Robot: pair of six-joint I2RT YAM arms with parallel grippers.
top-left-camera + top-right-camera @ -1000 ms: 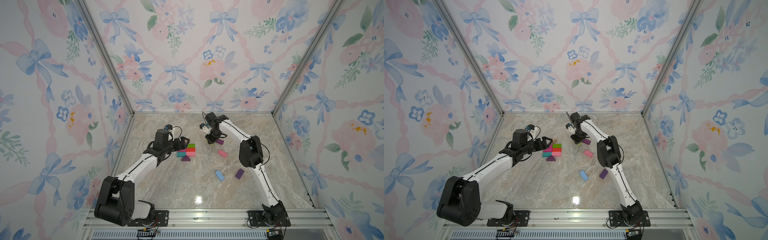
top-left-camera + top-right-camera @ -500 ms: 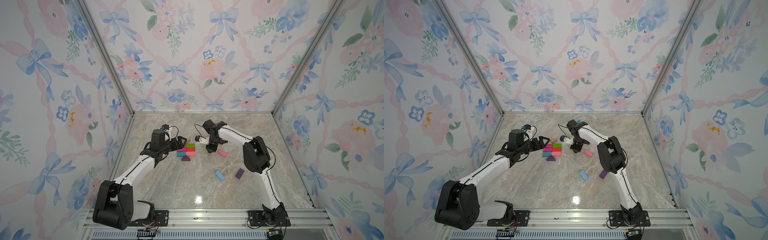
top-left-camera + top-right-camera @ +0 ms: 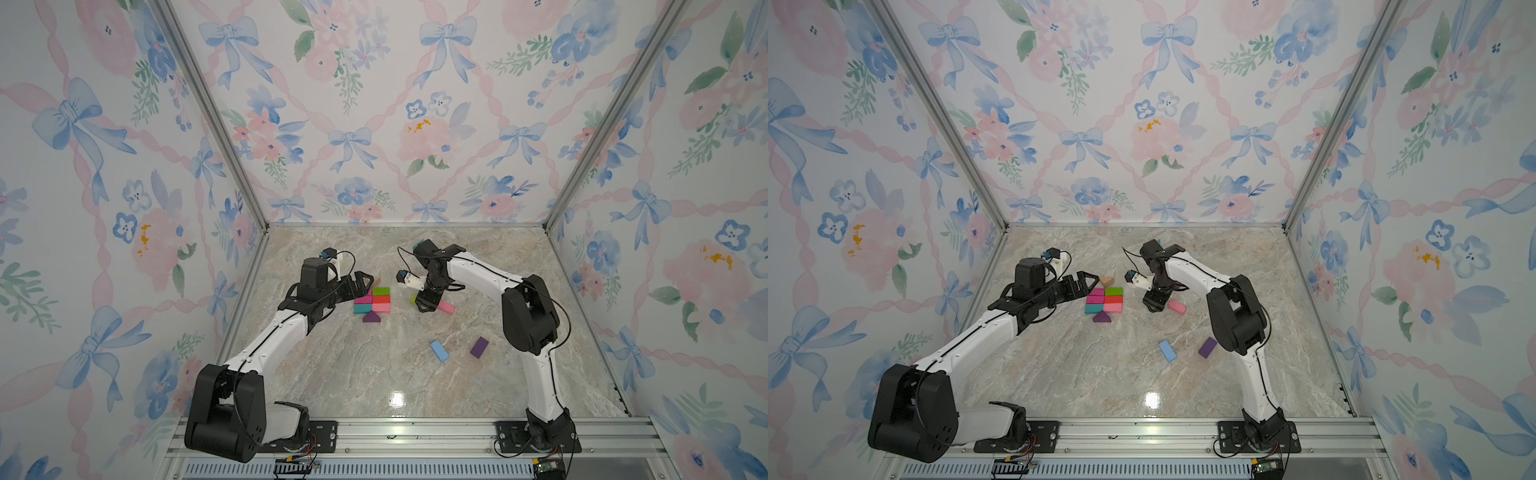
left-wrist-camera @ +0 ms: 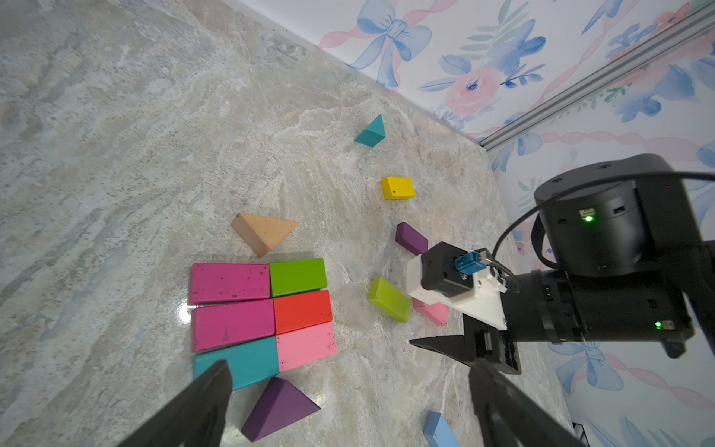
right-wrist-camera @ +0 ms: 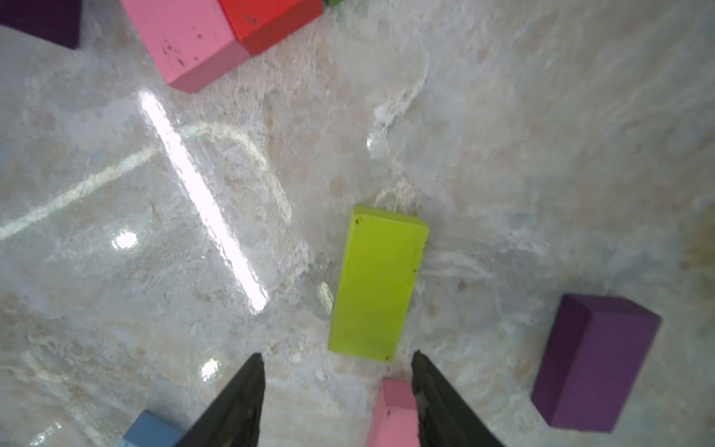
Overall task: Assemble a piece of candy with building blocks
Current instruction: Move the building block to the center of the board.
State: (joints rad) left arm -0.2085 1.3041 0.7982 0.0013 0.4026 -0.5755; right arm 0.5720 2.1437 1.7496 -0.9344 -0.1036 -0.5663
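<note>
Six building blocks (image 3: 372, 300) lie packed in a rectangle: two magenta (image 4: 230, 282), green (image 4: 298, 275), red (image 4: 302, 310), teal (image 4: 247, 362) and pink (image 4: 305, 345). A purple prism (image 4: 278, 410) touches the rectangle's near side, and a tan prism (image 4: 265, 232) sits at its far side. My left gripper (image 3: 368, 281) hovers open over the rectangle's left edge, holding nothing. My right gripper (image 5: 337, 358) points down, open, to the rectangle's right. A lime brick (image 5: 377, 282) lies flat just past its tips. A loose pink brick (image 5: 396, 410) rests against one of its fingers.
A purple brick (image 5: 596, 363) lies by the lime one. Further back are a yellow brick (image 4: 397, 187) and a teal prism (image 4: 371, 131). Nearer the front lie a blue brick (image 3: 439, 350) and another purple brick (image 3: 479, 347). Walls close in three sides.
My right gripper has come forward from the back of the table, risen a little and opened, with the lime brick now lying at its tips. My left gripper has opened a little wider.
</note>
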